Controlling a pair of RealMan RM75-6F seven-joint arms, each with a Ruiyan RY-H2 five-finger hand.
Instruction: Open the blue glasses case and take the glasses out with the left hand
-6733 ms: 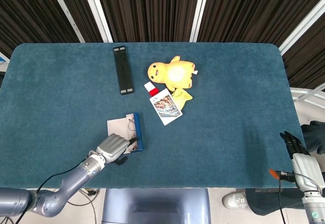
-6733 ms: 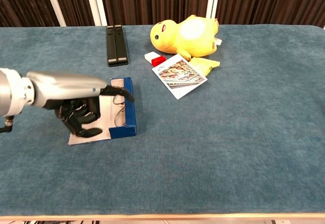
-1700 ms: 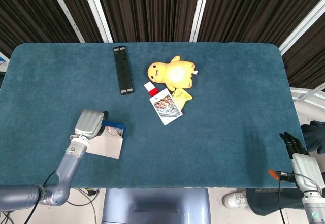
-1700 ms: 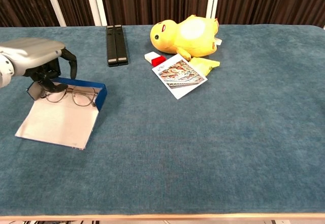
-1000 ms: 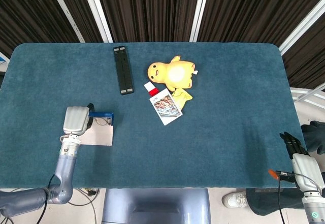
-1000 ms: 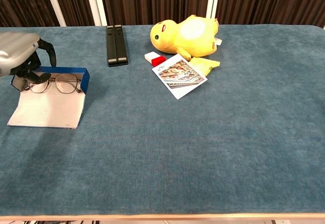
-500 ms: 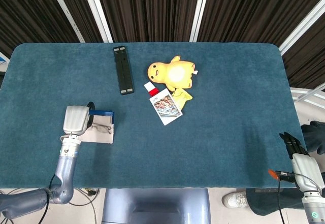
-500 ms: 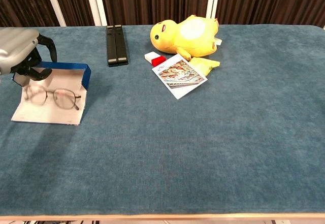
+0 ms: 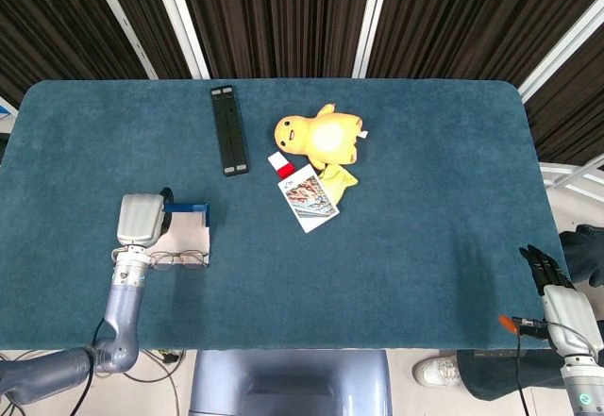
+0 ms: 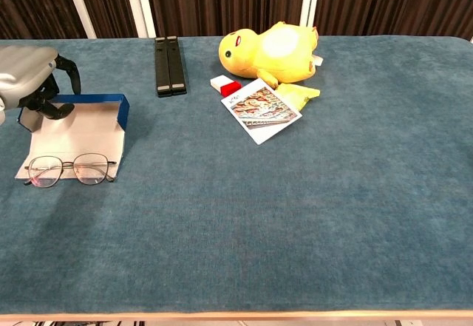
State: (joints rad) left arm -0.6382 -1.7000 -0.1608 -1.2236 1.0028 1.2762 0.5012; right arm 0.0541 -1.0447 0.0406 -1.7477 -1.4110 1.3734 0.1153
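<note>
The blue glasses case (image 10: 83, 101) lies open at the table's left side, its white lining (image 10: 76, 133) facing up. In the head view the case (image 9: 187, 210) sits just right of my left hand (image 9: 140, 220). That left hand (image 10: 28, 73) curls over the case's left end and grips it. The thin-rimmed glasses (image 10: 66, 171) lie flat at the front edge of the white flap, half on the table, apart from the hand; the glasses (image 9: 179, 260) show below the case. My right hand (image 9: 557, 289) hangs off the table's front right corner, holding nothing.
A yellow plush duck (image 10: 270, 49) lies at the back centre, with a printed card (image 10: 260, 110) and a small red-and-white block (image 10: 225, 86) in front of it. A long black bar (image 10: 169, 65) lies at the back left.
The glasses have slid out of the case's inside down to the front edge of the white flap. The left hand and the case have moved further left.
</note>
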